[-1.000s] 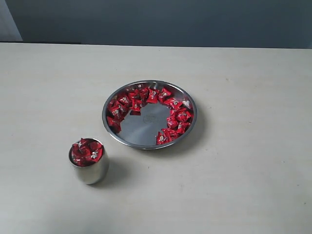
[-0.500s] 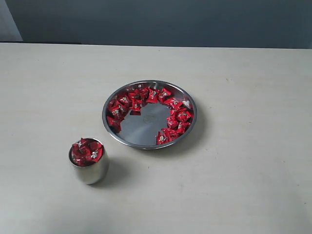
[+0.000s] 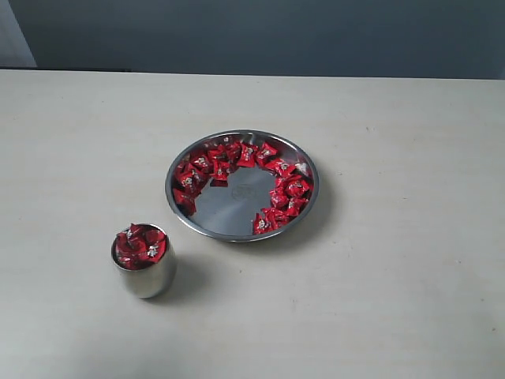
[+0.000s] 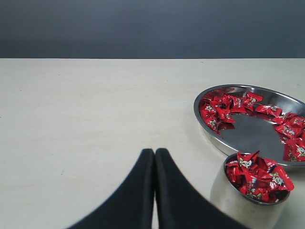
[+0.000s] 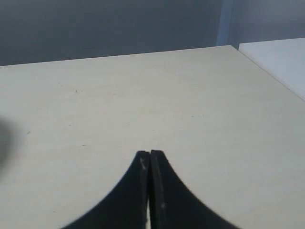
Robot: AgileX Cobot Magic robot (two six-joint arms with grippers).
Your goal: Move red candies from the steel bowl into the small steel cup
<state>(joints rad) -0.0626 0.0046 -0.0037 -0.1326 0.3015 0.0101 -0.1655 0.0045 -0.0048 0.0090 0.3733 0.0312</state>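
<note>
Desk [image 3: 394, 300]: we see a pale, plain top running back to a dark wall at the far edge.
Bowl [image 3: 225, 209]: it sits flat about mid-desk, a touch nearer the far edge than the cup is.
Candies [image 3: 289, 188]: here we have a horseshoe of them hugging the bowl's rim on the far side and the right side. The mirror bottom shows bare in the middle and on the side facing the near-left corner.
Cup [image 3: 147, 279]: upright, apart from the bowl, off toward the near-left corner. We see it packed with candies to the brim, a few wrappers poking above the rim.
Left gripper [image 4: 155, 153]: jaws pressed tight together, nothing between them. We find it over bare desk with the cup close beside it and the bowl just past the cup.
Right gripper [image 5: 149, 154]: jaws closed tip to tip as well, holding nothing. It points over bare desk toward the far edge, and we catch a desk corner off to one side with a white surface beyond it.
</note>
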